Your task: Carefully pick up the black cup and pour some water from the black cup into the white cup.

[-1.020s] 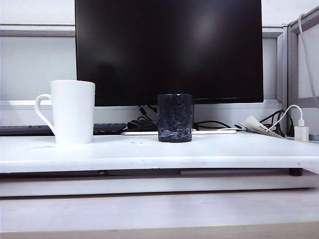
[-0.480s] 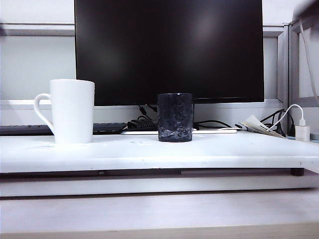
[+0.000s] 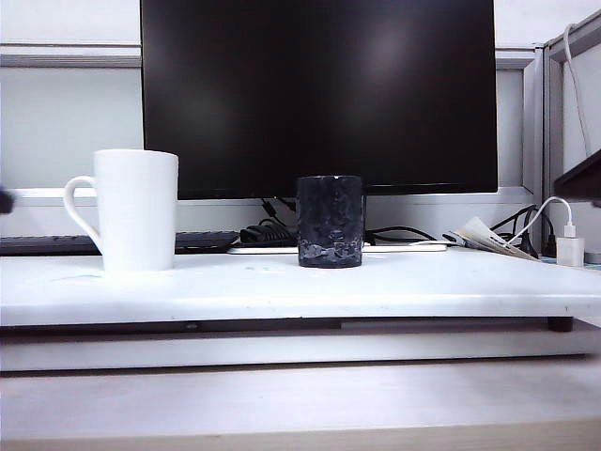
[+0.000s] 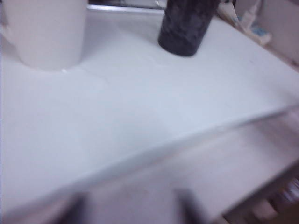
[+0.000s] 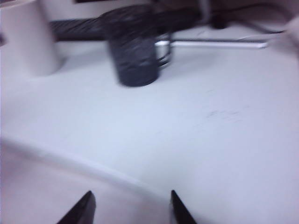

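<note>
The black cup [image 3: 330,222] stands upright in the middle of the white shelf [image 3: 300,291]. The white cup [image 3: 136,210] stands to its left with its handle pointing left. Both show in the left wrist view, black cup [image 4: 184,28] and white cup [image 4: 44,35], and in the right wrist view, black cup [image 5: 133,51] and white cup [image 5: 30,39]. My left gripper [image 4: 132,207] is open and empty, over the shelf's front edge, well short of the cups. Just as far back, my right gripper [image 5: 132,203] is open and empty. No water shows.
A black monitor [image 3: 319,94] fills the wall behind the cups. A keyboard [image 3: 202,241], cables [image 3: 272,230], papers [image 3: 484,237] and a white charger [image 3: 567,249] lie at the back. Dark arm parts show at the left edge [image 3: 5,200] and right edge [image 3: 580,177].
Both arms have come down into the exterior view's edges, where none showed a second ago. The cups have not moved.
</note>
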